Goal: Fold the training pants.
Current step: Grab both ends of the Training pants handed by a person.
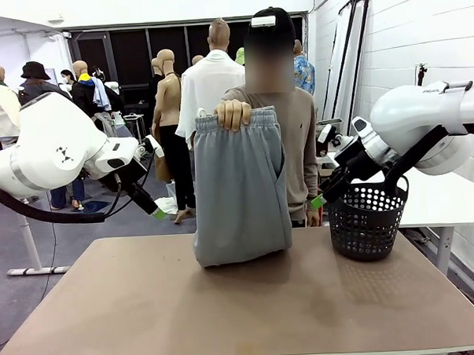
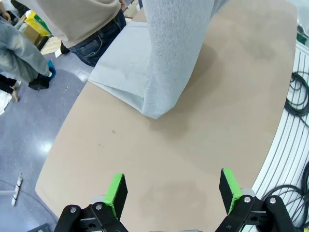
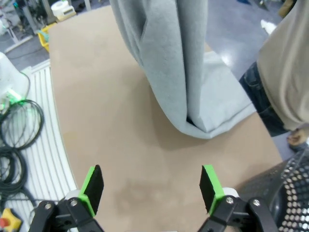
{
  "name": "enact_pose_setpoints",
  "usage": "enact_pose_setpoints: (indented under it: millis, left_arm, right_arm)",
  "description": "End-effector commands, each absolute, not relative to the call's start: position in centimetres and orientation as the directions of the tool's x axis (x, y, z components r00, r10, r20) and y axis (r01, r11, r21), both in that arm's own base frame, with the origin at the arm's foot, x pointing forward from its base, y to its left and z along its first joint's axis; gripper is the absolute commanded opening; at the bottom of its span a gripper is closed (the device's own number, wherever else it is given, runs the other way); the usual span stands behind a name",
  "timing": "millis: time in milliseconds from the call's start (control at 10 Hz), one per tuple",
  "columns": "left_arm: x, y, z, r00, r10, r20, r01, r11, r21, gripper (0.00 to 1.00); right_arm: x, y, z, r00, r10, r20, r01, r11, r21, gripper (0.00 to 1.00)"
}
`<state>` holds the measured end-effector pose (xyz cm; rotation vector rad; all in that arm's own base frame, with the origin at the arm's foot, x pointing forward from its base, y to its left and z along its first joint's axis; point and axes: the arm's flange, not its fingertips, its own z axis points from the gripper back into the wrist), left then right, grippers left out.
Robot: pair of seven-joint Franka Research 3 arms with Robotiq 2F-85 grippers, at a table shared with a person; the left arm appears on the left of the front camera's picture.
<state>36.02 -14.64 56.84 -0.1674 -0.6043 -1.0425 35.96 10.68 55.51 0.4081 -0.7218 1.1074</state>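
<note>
Training pants (image 1: 239,189) hang over the middle of the bench (image 1: 132,308), toward its far edge. A person's hand (image 1: 233,113) grips them at the gathered waistband.

At the left, the left gripper (image 1: 155,210) hangs in the air over the bench's left side, well apart from the cloth. Its jaws are apart and empty. In its wrist view the green pads (image 2: 116,193) stand wide over bare bench top, with the pants' lower fold beyond them.

In the middle, the person (image 1: 300,135), in a beige top, stands at the far side, directly behind the pants.

To the right, a black mesh basket (image 1: 367,219) sits on the bench's far right corner. The right gripper (image 1: 320,199) hovers just beside the basket's left rim, jaws apart and holding nothing.

The bench top is plain, matte light brown with rounded corners. Black cables (image 2: 298,99) lie coiled on a white ribbed surface off one of its edges. The floor is grey-blue. A white wall runs along the right, dark glazed doors close the back, and a white table (image 1: 450,203) stands beyond the basket.

The pants point waistband up, with their long axis vertical, and appear doubled lengthwise. At the bench they bend, and the leg ends lie flat, trailing toward the person's edge.
</note>
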Motion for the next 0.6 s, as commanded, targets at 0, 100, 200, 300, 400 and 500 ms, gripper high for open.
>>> enact_pose_setpoints:
  millis: [0, 100, 200, 300, 400, 500]
  left_arm:
    - [37.6, -14.0, 58.1, 0.333, -0.809, 0.484, 0.872, 0.459, 0.168, 1.00]
    - [38.2, -13.8, 58.5, 0.319, -0.821, 0.474, 0.885, 0.437, 0.163, 1.00]
    - [39.0, -13.4, 59.0, 0.286, -0.827, 0.483, 0.900, 0.405, 0.161, 1.00]
    - [39.7, -12.9, 59.2, 0.239, -0.823, 0.516, 0.917, 0.366, 0.159, 1.00]
    - [40.4, -12.3, 59.4, 0.204, -0.823, 0.530, 0.930, 0.332, 0.159, 1.00]
    - [41.3, -11.7, 59.5, 0.170, -0.829, 0.533, 0.939, 0.300, 0.166, 1.00]
  right_arm:
    - [37.4, 10.0, 56.5, 0.230, 0.711, 0.665, -0.921, 0.380, -0.088, 1.00]
    - [37.9, 9.8, 56.9, 0.221, 0.721, 0.656, -0.924, 0.371, -0.097, 1.00]
    - [38.6, 9.7, 57.3, 0.181, 0.729, 0.660, -0.936, 0.334, -0.111, 1.00]
    - [39.1, 9.6, 57.5, 0.144, 0.728, 0.670, -0.950, 0.292, -0.113, 1.00]
    - [39.7, 9.4, 57.4, 0.112, 0.731, 0.673, -0.960, 0.255, -0.117, 1.00]
    - [40.4, 9.1, 57.4, 0.071, 0.731, 0.679, -0.969, 0.211, -0.126, 1.00]
